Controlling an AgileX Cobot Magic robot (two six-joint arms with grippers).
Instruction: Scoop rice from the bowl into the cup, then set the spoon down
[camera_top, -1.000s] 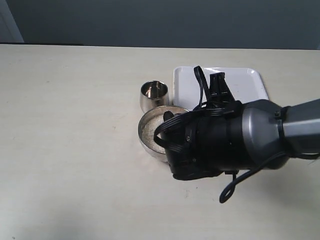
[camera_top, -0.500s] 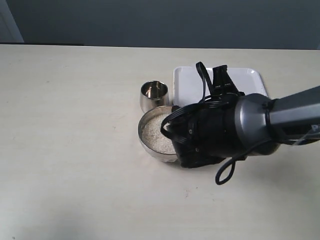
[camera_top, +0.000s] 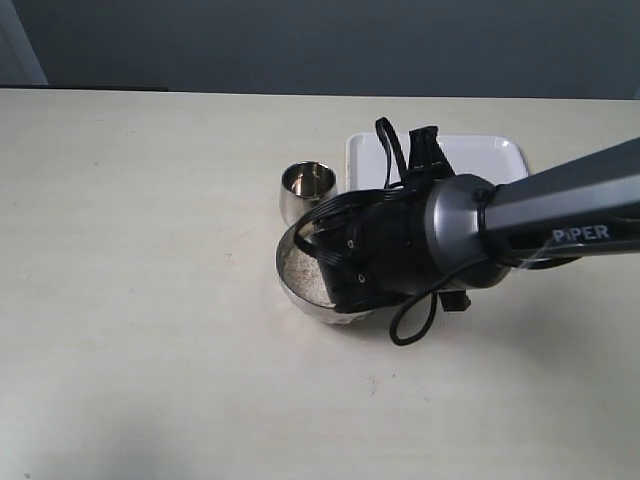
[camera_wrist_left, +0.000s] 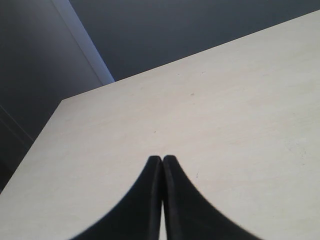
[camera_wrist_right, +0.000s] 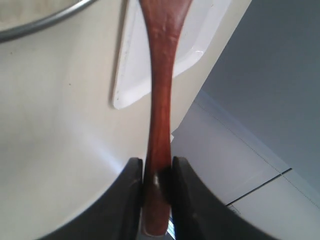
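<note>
The steel bowl (camera_top: 292, 283) holds off-white rice (camera_top: 301, 268); the right arm's dark wrist covers most of it in the exterior view. The small steel cup (camera_top: 306, 189) stands just behind the bowl. My right gripper (camera_wrist_right: 157, 163) is shut on the handle of the reddish-brown wooden spoon (camera_wrist_right: 161, 80). The spoon's head runs out of the right wrist view, next to the bowl's rim (camera_wrist_right: 45, 22). In the exterior view the spoon and the right gripper's fingers are hidden. My left gripper (camera_wrist_left: 162, 159) is shut on nothing, over bare table, and does not show in the exterior view.
A white rectangular tray (camera_top: 490, 160) lies behind the bowl to the right, its corner (camera_wrist_right: 125, 90) also showing past the spoon. The right arm (camera_top: 560, 215) stretches in from the right edge. The cream table (camera_top: 130, 250) spreads wide to the left.
The right arm's wrist has moved back and to the left, from over the bowl's right side toward its middle, now covering most of the rice.
</note>
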